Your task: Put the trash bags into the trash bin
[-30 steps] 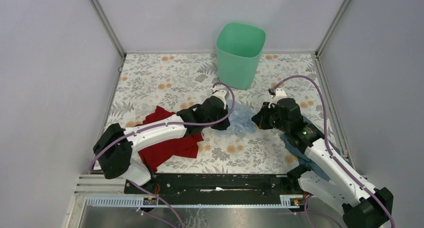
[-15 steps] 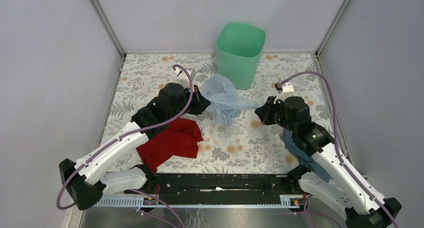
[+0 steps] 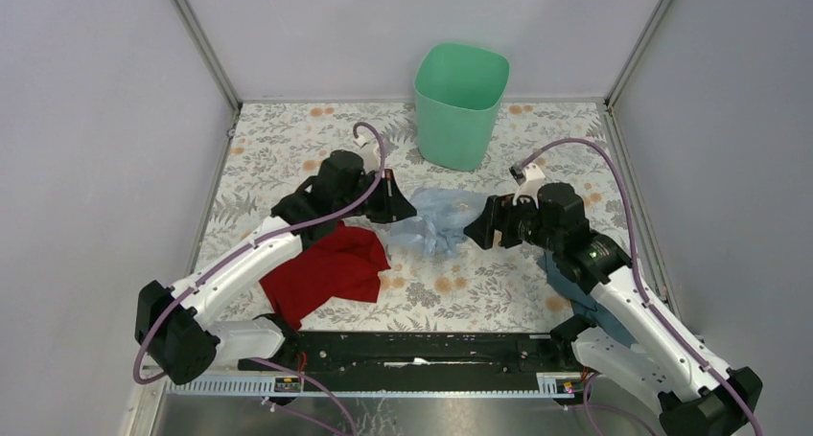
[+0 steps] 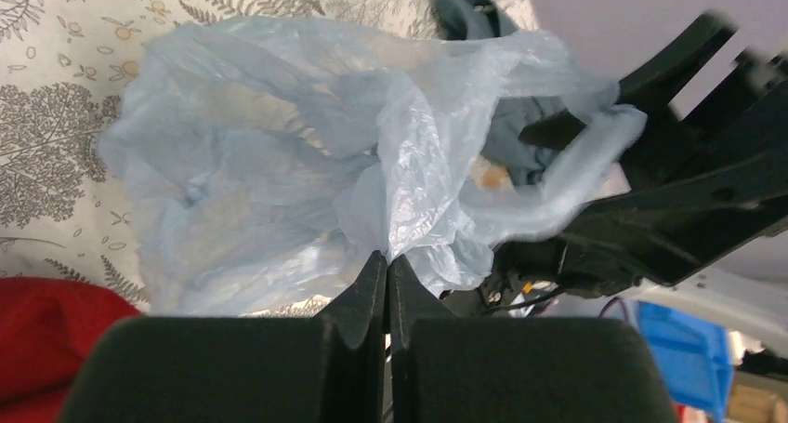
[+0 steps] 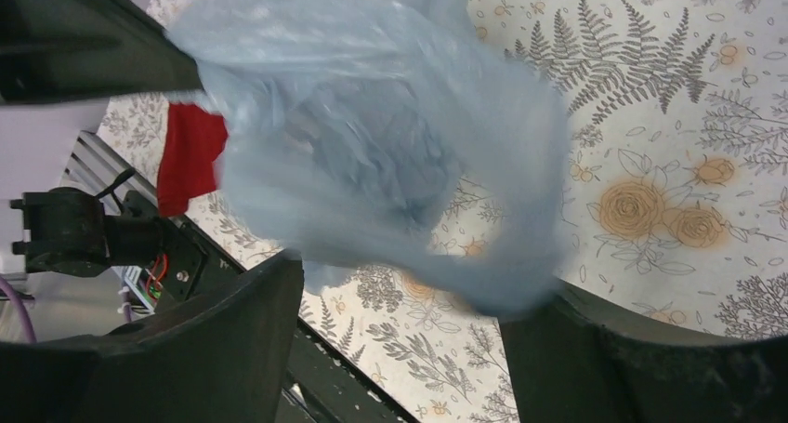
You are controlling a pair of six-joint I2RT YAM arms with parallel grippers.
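three bags (blue bag [image 3: 436,220], red bag [image 3: 331,268], teal bag [image 3: 566,281]), one bin [image 3: 460,110].

Lighting is bright, even and diffuse, from above; shadows on the floral table [image 3: 288,144] are soft and faint. The top view is sharp. In the right wrist view the pale blue bag [image 5: 372,153] is smeared by motion blur; wrist-view foregrounds are dark and unfocused.

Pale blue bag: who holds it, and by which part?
The left gripper pinches the pale blue bag by a bunched fold; the right gripper is open, holding nothing.
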